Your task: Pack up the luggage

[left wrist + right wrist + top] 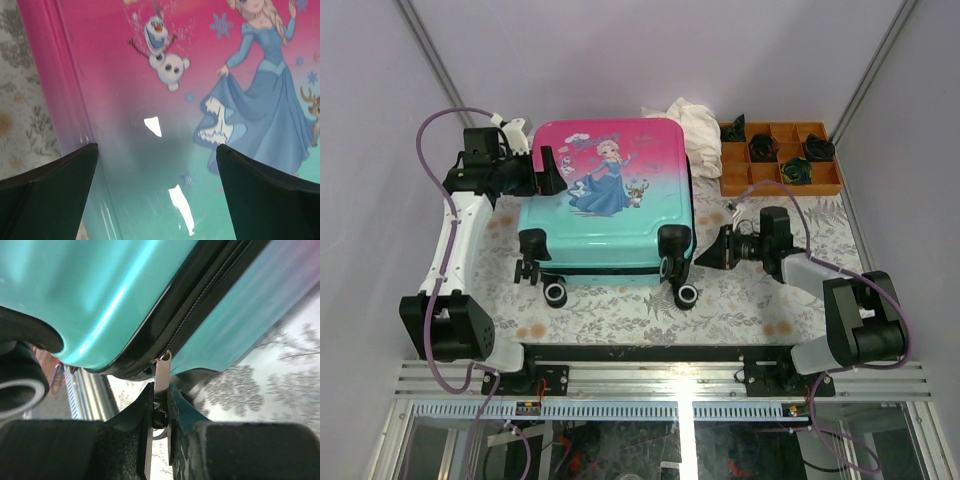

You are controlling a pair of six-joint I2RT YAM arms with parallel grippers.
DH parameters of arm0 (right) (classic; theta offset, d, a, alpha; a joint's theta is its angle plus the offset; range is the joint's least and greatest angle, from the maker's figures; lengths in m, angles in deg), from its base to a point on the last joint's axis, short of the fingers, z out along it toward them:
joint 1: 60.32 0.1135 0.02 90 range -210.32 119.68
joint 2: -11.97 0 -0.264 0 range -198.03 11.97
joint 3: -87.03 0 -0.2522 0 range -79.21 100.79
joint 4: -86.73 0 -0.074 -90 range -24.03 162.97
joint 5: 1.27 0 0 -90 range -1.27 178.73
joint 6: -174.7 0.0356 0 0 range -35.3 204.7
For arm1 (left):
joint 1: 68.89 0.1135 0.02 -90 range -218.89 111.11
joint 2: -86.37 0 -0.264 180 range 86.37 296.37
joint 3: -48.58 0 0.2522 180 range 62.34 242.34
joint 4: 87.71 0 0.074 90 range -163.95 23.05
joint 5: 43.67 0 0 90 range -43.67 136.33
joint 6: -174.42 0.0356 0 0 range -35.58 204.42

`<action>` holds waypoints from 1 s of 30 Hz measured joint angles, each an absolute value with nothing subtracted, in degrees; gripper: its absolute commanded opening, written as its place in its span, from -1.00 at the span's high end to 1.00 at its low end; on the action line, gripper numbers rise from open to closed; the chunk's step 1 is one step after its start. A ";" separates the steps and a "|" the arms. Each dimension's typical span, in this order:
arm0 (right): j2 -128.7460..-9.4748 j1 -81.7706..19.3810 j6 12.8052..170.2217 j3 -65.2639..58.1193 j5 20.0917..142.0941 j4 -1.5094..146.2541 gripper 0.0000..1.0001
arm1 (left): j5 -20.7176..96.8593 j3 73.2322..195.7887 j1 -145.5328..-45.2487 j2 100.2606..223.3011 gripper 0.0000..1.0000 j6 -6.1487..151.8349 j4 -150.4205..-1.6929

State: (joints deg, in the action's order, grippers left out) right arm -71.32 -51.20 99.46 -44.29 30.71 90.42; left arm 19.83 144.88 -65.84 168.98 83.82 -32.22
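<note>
Table (620,315): patterned cloth surface; everything stands on it.
Luggage (610,210): lies flat at the centre of the top view with the printed shell up and the lid down on the base. Its wheels are at the 6 o'clock end. The packing looks done, and the step in hand appears to be zipping it shut.
Orange tray (732,185): at 2 o'clock from the case, with dark items in some compartments; not involved in this step.
White cloth (692,128): bunched at 1 o'clock, against the case's far corner. It is best left clear of the zip line.
Left gripper (157,152): fingers wide apart and holding nothing, over the lid's 9 o'clock edge. I cannot tell whether it touches the shell. Pressing down there would keep the two halves together while the zip runs.
Right gripper (160,397): at the case's 4 o'clock side by the wheel, fingers pinched together on the zipper pull.
Wheel (15,382): at 9 o'clock in the right wrist view, close to the grip. The arm needs room to round this corner.
Zipper track (197,305): a dark seam between the teal halves, running towards 1 o'clock in the right wrist view.
Zipper pull (163,371): a thin metal tab, upright, with its lower end between the pads.
Advice: pull along the seam rather than away from it, slowly at the corner, with a firm pinch because the tab is slick and narrow.
Risk: the tab slipping out, or the case sliding if the lid is not braced.
</note>
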 measured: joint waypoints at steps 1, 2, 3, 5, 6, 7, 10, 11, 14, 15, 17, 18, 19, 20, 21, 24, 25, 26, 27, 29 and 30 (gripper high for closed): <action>-71.23 -49.91 100.86 -45.34 30.78 91.43 1.00 | 19.72 145.15 -65.43 169.75 -0.91 83.84 -32.92; -71.23 -49.05 101.76 -45.99 30.82 92.08 1.00 | 19.33 145.61 -65.23 170.58 -0.88 84.06 -33.62; -71.23 -48.22 102.79 -46.76 30.98 92.85 1.00 | 18.61 146.61 -65.03 172.00 -0.84 84.56 -34.23; -71.23 -47.11 104.60 -47.98 31.70 94.42 1.00 | 17.23 149.15 -64.86 175.39 -0.78 86.25 -35.47; -71.23 -46.69 105.39 -48.31 32.18 95.21 1.00 | 16.68 150.98 -64.86 177.40 -0.78 87.65 -35.82; -71.23 -46.37 106.04 -48.55 32.46 95.88 1.00 | 16.27 152.64 -64.88 179.21 -0.79 89.20 -36.04; -71.27 -45.86 107.90 -48.79 32.83 96.63 1.00 | 16.44 156.95 -66.10 183.17 -0.86 94.42 -36.04; -71.32 -45.75 108.56 -48.77 32.83 96.67 1.00 | 16.92 157.74 -66.94 183.67 -0.92 95.60 -36.09; -71.60 -45.34 110.39 -48.77 32.86 97.61 0.99 | 16.09 160.29 -75.33 184.57 -1.00 98.44 -33.38; -71.75 -45.12 110.92 -48.75 33.01 97.87 0.99 | 16.20 160.38 -78.41 184.41 -1.00 99.43 -32.70; -72.06 -44.66 111.94 -48.75 33.23 98.38 0.99 | 17.03 159.92 -85.95 183.02 -1.00 102.53 -31.17; -72.28 -44.31 112.49 -48.75 33.29 98.86 1.00 | 17.14 159.18 -89.03 181.79 -1.00 103.95 -30.58; -72.45 -43.94 113.01 -48.73 33.42 99.25 1.00 | 17.58 157.65 -92.66 179.63 -1.00 106.07 -30.12; -72.65 -43.61 113.67 -48.64 33.69 99.53 0.99 | 17.86 155.99 -95.72 177.03 -1.00 107.93 -29.40; -72.67 -43.15 113.85 -48.57 33.75 99.62 1.00 | 18.28 154.44 -98.43 174.14 -1.00 110.36 -28.59; -72.67 -42.41 114.06 -48.20 33.86 99.29 1.00 | 18.93 152.14 -104.90 166.71 -0.97 118.01 -25.92; -72.61 -42.32 113.74 -48.07 33.88 98.77 1.00 | 19.63 152.05 -107.17 164.90 -0.91 120.30 -25.22; -72.39 -42.32 113.30 -47.85 33.95 98.03 1.00 | 20.31 152.10 -108.90 163.87 -0.87 121.81 -25.03; -72.12 -42.30 112.86 -47.74 34.10 97.39 1.00 | 21.40 152.51 -111.74 163.34 -0.82 123.08 -24.41; -71.16 -42.24 111.64 -47.57 34.34 95.43 1.00 | 24.25 153.91 -117.05 164.31 -0.73 125.22 -23.69; -70.66 -42.17 111.16 -47.57 34.50 94.64 0.99 | 25.91 154.46 -119.81 165.55 -0.68 126.03 -23.67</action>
State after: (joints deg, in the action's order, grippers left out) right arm -70.66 -42.17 111.16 -47.57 34.50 94.64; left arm 25.91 154.46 -119.81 165.55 126.03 -23.67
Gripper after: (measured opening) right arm 0.168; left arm 0.900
